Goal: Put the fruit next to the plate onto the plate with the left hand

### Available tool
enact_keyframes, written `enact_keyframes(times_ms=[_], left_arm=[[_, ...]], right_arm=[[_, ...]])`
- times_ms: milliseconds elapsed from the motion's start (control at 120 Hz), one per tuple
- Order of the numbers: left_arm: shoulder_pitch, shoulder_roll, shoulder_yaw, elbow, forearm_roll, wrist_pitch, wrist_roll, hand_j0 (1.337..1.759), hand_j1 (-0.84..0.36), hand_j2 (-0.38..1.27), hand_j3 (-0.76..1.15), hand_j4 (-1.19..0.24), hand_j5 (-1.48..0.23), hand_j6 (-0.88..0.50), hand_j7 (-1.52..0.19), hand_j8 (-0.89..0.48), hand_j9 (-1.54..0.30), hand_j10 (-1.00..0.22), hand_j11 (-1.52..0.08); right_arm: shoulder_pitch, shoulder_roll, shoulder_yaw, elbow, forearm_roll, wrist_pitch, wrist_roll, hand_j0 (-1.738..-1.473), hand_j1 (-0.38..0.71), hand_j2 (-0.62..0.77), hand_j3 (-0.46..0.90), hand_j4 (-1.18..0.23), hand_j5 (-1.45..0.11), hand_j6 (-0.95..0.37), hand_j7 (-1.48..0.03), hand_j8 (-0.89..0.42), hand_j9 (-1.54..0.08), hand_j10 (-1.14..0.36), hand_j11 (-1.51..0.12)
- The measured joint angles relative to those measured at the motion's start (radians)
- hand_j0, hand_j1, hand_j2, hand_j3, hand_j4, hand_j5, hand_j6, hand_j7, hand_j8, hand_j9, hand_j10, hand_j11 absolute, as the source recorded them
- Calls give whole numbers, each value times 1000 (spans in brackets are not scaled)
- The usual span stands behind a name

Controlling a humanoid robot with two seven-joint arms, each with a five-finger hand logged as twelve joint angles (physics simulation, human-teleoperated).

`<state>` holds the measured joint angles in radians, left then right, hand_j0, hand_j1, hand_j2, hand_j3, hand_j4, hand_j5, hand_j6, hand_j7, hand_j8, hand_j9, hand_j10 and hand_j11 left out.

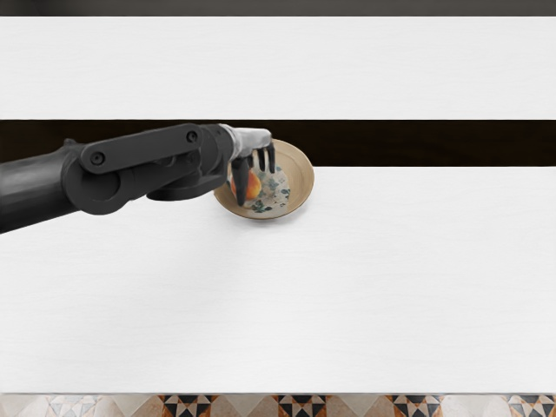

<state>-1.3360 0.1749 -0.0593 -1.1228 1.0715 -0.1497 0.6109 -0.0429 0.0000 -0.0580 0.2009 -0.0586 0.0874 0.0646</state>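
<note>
A tan plate (300,176) with a painted centre sits at the back edge of the white table. My left hand (254,174) reaches in from the left and hangs over the plate's left half. An orange-red fruit (253,185) shows between its dark fingers (241,187), which point downward and close around it. The fruit is over the inside of the plate; whether it rests on the plate's surface I cannot tell. The right arm is out of sight.
The white table (347,287) stretches wide in front of and to the right of the plate. Behind the plate runs a dark gap (417,143), then a white wall band. Patterned floor tiles (304,406) show below the table's front edge.
</note>
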Motion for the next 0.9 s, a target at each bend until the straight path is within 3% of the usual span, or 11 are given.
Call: enact_keyframes(times_ms=[200,250,292,342,483,550,642,825,900], left_arm=[[-16,27,-23,-6,-52,2,0,1657,156,119,0,-206,-283,-168,-275,-151,-277,-186,-276],[-47,59,-36,-16,-131,-3,0,1657,198,93,0,-162,-222,-133,-215,-119,-217,-146,-216],[-105,138,-47,-41,-243,-17,0,1658,226,76,0,-133,-181,-109,-176,-98,-177,-120,-176],[-121,212,-61,-89,-372,-42,0,1658,252,60,0,-104,-142,-85,-138,-77,-139,-94,-138],[-46,329,-182,-200,-648,-154,0,1658,301,30,0,-53,-72,-44,-69,-40,-70,-48,-70],[41,409,-250,-233,-757,-203,0,1658,314,22,0,-39,-52,-33,-50,-30,-51,-35,-51],[74,524,-323,-261,-897,-343,0,1658,326,14,0,-26,-34,-22,-33,-20,-33,-23,-33],[195,808,-368,-307,-1065,-441,0,1658,339,6,0,-11,-14,-10,-14,-9,-14,-10,-14],[221,870,-373,-314,-1095,-452,0,1658,342,4,0,-8,-10,-7,-10,-7,-10,-7,-10]], right_arm=[[0,0,0,1,0,0,0,-1658,-331,-3,0,-15,-20,-15,-20,-15,-20,-15,-20],[0,0,0,1,0,0,0,-1658,-331,-3,0,-15,-20,-15,-20,-15,-20,-15,-20],[0,0,0,1,0,0,0,-1658,-331,-3,0,-15,-20,-15,-20,-15,-20,-15,-20],[0,0,0,2,0,0,0,-1658,-331,-3,0,-15,-20,-15,-20,-15,-20,-15,-20],[0,0,0,2,0,0,0,-1658,-331,-3,0,-15,-20,-15,-20,-15,-20,-15,-20],[0,0,0,2,0,0,0,-1658,-331,-3,0,-15,-20,-15,-20,-15,-20,-15,-20],[0,0,1,3,0,0,0,-1658,-331,-3,0,-15,-20,-15,-20,-15,-20,-15,-20],[0,0,1,3,0,0,0,-1658,-331,-3,0,-15,-20,-15,-20,-15,-20,-15,-20],[0,0,1,3,0,0,0,-1658,-331,-3,0,-15,-20,-15,-20,-15,-20,-15,-20]])
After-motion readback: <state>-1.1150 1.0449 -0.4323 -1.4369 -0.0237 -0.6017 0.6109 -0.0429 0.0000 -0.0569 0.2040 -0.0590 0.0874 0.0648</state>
